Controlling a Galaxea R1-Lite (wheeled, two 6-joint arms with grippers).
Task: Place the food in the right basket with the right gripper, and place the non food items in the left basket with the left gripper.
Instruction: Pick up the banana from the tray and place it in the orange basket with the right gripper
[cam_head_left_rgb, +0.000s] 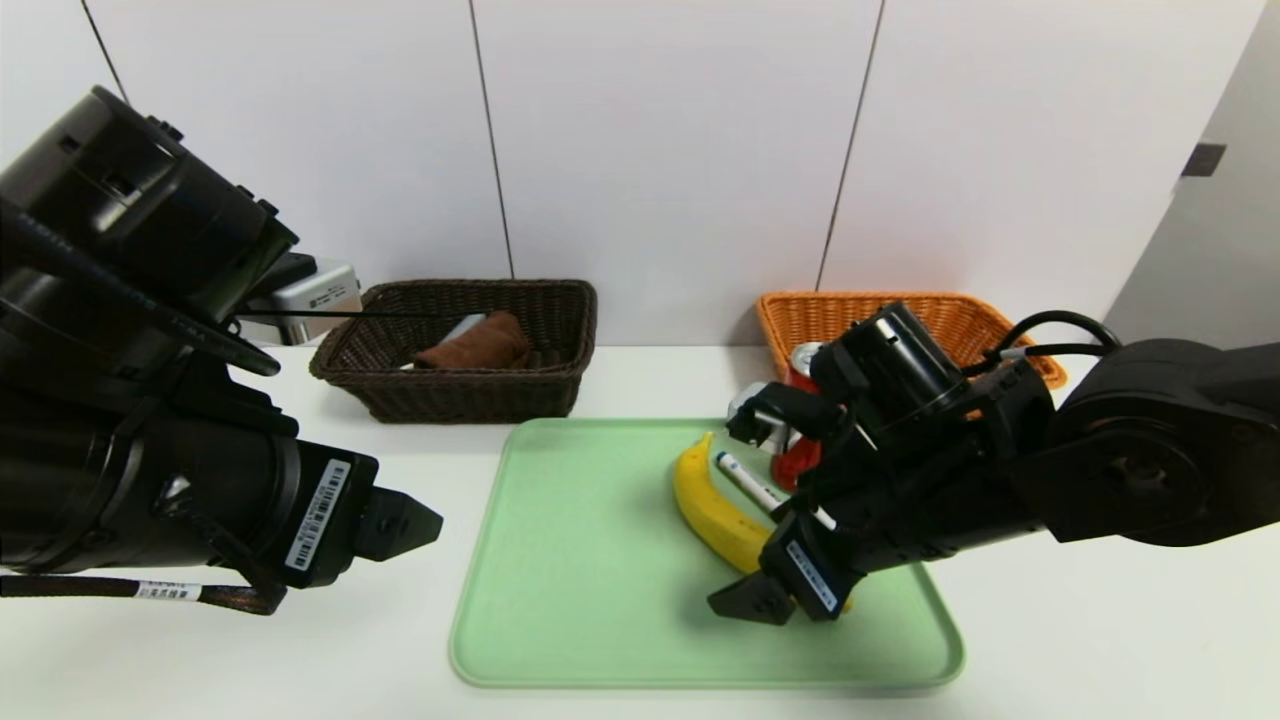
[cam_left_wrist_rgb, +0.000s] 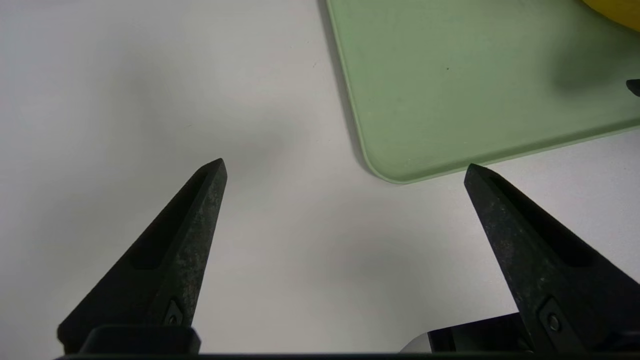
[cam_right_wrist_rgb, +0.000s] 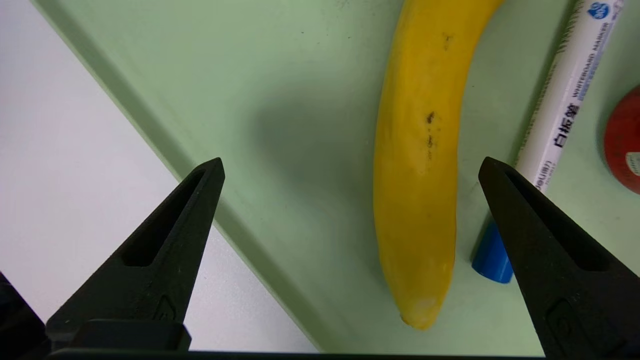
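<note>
White wall panels backed a white table (cam_head_left_rgb: 1100, 640), with a green tray (cam_head_left_rgb: 580, 560) in the middle near the robot. Right gripper (cam_right_wrist_rgb: 350, 172) hung over the tray's near right part, jaws wide and empty, straddling the near end of the banana (cam_right_wrist_rgb: 417, 165); likely lining up to take the food first for the orange basket (cam_head_left_rgb: 800, 315) at the far right. A marker (cam_right_wrist_rgb: 565, 110) lay just beside the banana on its right, blue cap toward the gripper, print reading "WHITEBOARD MARKER" plus Chinese characters, so a closing jaw risked catching it too. Red can (cam_head_left_rgb: 797, 460) stood at the tray's far right edge, mostly hidden behind the right arm; its label was not readable. Left gripper (cam_left_wrist_rgb: 345, 167) waited over bare table off the tray's near left corner, jaws wide, holding nothing, probably parked clear of the right arm. Dark brown basket (cam_head_left_rgb: 560, 310) at the far left already held the rolled brown cloth (cam_head_left_rgb: 475, 345), with a pale item next to it that could not be identified. Barcode stickers showed on both wrists, unreadable.
</note>
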